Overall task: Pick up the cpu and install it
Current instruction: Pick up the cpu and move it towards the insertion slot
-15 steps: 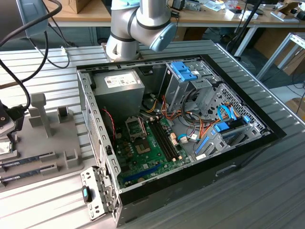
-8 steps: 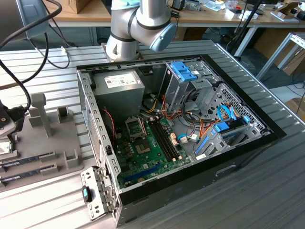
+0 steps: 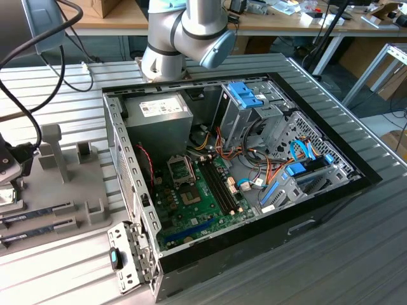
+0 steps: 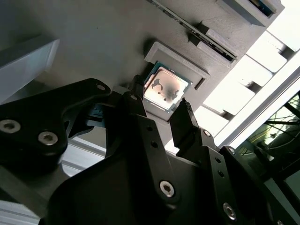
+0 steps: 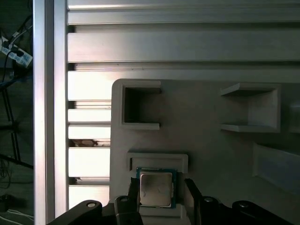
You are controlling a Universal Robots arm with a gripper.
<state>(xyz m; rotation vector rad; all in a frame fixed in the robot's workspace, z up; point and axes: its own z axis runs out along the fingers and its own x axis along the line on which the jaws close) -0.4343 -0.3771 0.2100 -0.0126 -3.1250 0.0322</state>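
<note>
The cpu (image 4: 166, 88) (image 5: 156, 189) is a small square chip with a silver top and a green rim. It lies flat in a shallow recess of the grey holder (image 5: 206, 140). In both wrist views my gripper (image 4: 161, 99) (image 5: 161, 194) hangs just over it, open. One black fingertip (image 5: 132, 196) stands on each side of the chip, with a small gap showing at one side. In the exterior view the open computer case (image 3: 254, 210) holds the green motherboard (image 3: 203, 198) with its cpu socket (image 3: 180, 170).
The grey holder (image 3: 63, 184) sits at the exterior view's left on the slatted metal table, with dark memory sticks (image 3: 38, 216) lying in it. The arm's base (image 3: 162, 60) stands behind the case. A grey power supply (image 3: 159, 111), drive cages and cable bundles fill the case.
</note>
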